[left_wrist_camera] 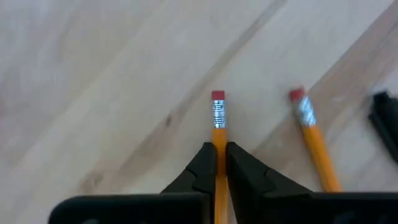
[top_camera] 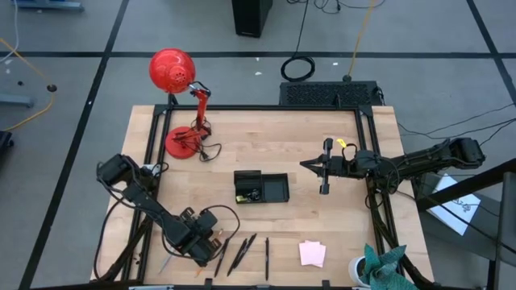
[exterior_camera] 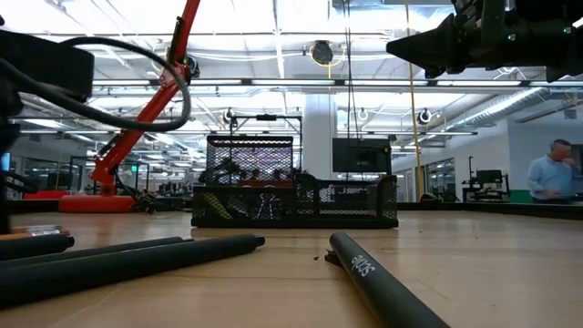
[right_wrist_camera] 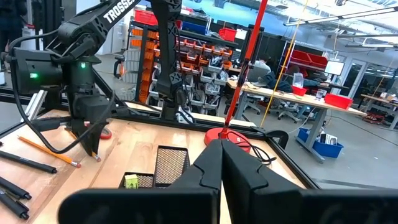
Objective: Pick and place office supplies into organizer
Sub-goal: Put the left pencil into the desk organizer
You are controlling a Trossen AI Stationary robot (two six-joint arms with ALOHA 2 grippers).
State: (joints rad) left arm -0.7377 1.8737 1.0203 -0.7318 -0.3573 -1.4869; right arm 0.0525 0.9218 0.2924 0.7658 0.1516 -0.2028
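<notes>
Two left fingers point(left_wrist_camera: 219, 168) pinch a pencil point(left_wrist_camera: 218, 115) near the table point(top_camera: 266, 153) edge.

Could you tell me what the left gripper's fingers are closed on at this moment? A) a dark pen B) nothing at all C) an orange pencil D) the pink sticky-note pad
C: in the left wrist view the left gripper has its fingers pinched on an orange pencil, whose eraser end sticks out past the fingertips.

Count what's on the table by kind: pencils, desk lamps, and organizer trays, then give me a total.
Orange pencils: 2, one in the left hand
Red desk lamp: 1
Black organizer: 1
Total: 4
</notes>
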